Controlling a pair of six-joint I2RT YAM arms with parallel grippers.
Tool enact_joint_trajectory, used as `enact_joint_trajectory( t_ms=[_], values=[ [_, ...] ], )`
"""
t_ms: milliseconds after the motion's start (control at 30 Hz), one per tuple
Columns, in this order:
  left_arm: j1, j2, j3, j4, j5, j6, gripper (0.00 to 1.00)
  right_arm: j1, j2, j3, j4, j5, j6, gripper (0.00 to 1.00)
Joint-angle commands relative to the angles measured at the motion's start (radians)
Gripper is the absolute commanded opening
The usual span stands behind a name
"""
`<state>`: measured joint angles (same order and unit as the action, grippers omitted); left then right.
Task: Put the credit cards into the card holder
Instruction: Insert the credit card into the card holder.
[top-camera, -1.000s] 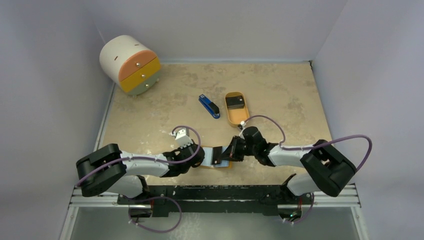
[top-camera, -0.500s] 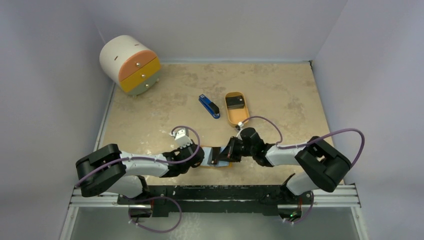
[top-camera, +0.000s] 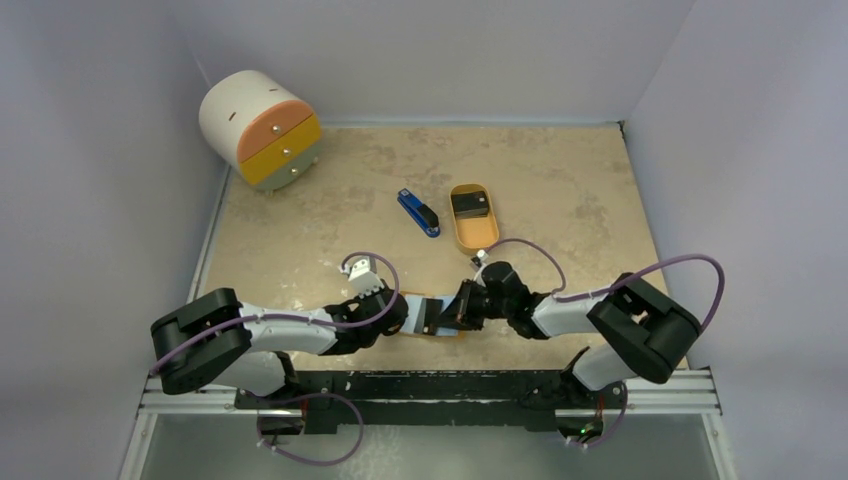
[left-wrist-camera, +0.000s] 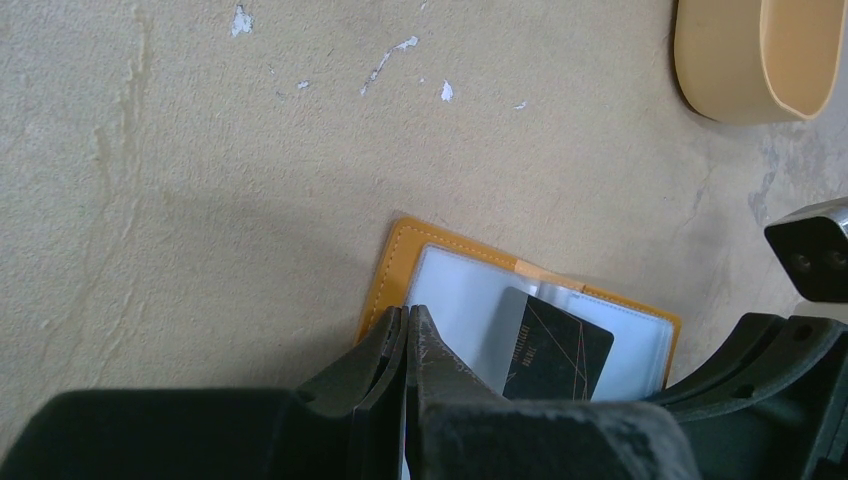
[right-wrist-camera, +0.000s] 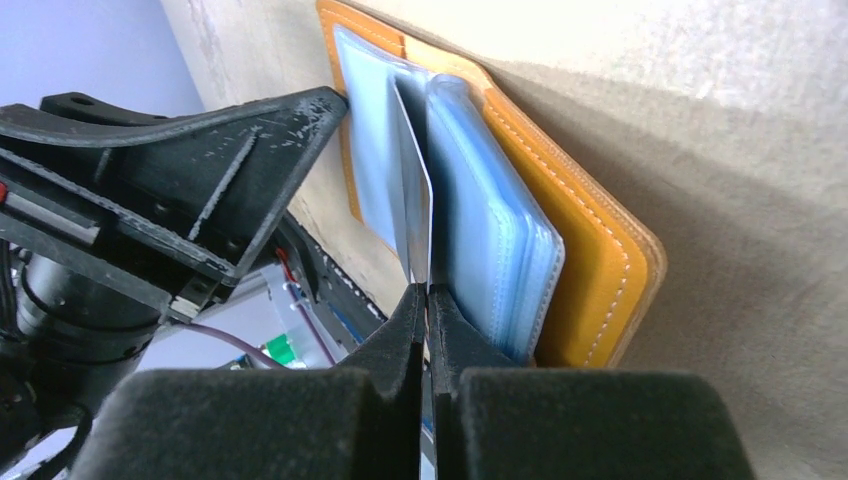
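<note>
Card holder (top-camera: 432, 318) lies open on the tabletop (top-camera: 560, 180) near my bases. My right end effector (right-wrist-camera: 427, 290) is clamped on a credit card (left-wrist-camera: 555, 345) among its sleeves, and my left end effector (left-wrist-camera: 405, 325) is pinched together at its edge.

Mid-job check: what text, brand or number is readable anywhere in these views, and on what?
None is legible.
On the credit card among the open card holder sleeves: small pale print beside thin gold lines, too blurred to read.
On the card holder, stapler, tray and drawer unit: no lettering visible.
</note>
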<state>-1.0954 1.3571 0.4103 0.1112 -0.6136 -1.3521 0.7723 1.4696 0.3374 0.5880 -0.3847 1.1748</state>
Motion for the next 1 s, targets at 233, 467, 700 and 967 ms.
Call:
enact_joint_trajectory(
  t_ms=[233, 467, 700, 967],
  values=[
    [-0.004, 0.004, -0.021, -0.069, 0.001, -0.007, 0.00, 0.008, 0.011, -0.014, 0.009, -0.020, -0.016, 0.00],
    [-0.004, 0.007, -0.020, -0.069, 0.006, -0.006, 0.00, 0.011, 0.085, 0.045, 0.056, -0.025, -0.009, 0.00],
    [-0.004, -0.008, -0.032, -0.067, 0.003, -0.013, 0.00, 0.020, 0.149, 0.081, 0.082, -0.035, -0.011, 0.00],
    [-0.004, -0.027, -0.032, -0.081, -0.004, -0.012, 0.00, 0.026, 0.125, 0.100, 0.050, -0.025, -0.032, 0.09]
  ],
)
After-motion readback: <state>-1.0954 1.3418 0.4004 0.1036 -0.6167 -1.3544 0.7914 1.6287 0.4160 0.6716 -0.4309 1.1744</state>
